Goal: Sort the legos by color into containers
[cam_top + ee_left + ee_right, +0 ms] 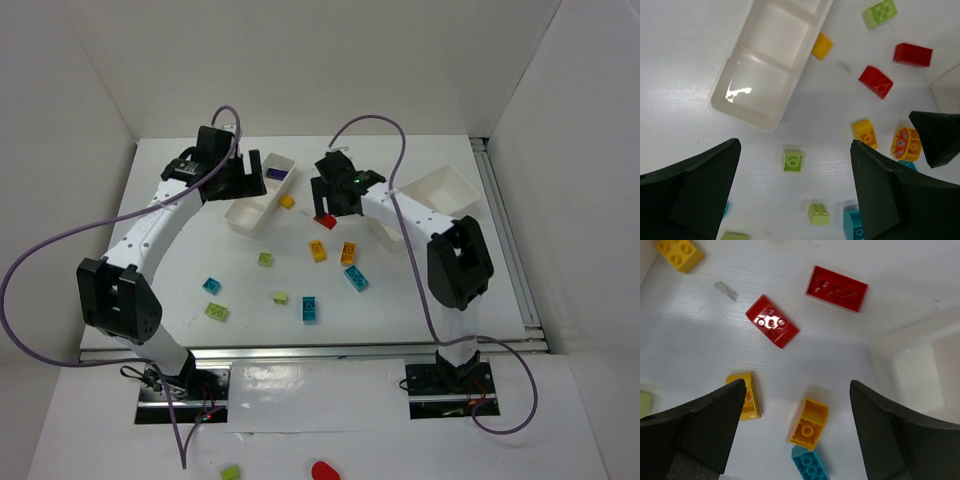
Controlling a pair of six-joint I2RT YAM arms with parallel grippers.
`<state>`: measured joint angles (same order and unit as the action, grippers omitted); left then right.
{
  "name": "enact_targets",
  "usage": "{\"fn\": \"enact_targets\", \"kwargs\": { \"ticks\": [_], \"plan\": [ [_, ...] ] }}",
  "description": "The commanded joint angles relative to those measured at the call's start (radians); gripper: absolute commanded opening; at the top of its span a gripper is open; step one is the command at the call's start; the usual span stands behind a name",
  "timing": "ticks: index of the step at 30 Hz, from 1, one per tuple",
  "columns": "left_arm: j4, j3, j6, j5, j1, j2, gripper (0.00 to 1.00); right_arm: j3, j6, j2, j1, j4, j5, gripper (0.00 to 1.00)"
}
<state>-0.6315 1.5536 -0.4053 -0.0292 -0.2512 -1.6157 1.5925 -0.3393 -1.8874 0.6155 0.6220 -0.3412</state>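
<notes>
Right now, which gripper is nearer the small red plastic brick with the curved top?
Right. The right gripper hangs just above the curved red plastic brick, jaws open. The left gripper sits farther off to the left, by the long white plastic tray.

In the left wrist view the long tray [765, 65] runs off the top edge and a cyan brick [849, 225] hides partly behind the jaws, while the right wrist view's other tray [920, 365] is blurred.
</notes>
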Motion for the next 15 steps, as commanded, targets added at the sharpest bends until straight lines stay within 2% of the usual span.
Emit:
{"fn": "enact_targets", "kwargs": {
  "ticks": [1, 5, 7, 15],
  "plan": [
    [-0.076, -0.055, -0.061, -0.077, 0.007, 0.052, 1.0, 0.046, 0.112, -0.094, 0.015, -0.093, 0.122, 0.91],
    [-0.105, -0.075, -0.104, -0.1, 0.017, 0.073, 1.0, 0.066, 0.178, -0.171, 0.006, -0.136, 0.143, 0.96],
    [-0.116, -0.084, -0.113, -0.1, 0.026, 0.086, 1.0, 0.08, 0.178, -0.212, 0.006, -0.145, 0.105, 0.99],
    [-0.126, -0.15, -0.158, -0.086, 0.073, 0.148, 1.0, 0.092, 0.212, -0.286, -0.022, -0.22, 0.146, 0.95]
  ]
}}
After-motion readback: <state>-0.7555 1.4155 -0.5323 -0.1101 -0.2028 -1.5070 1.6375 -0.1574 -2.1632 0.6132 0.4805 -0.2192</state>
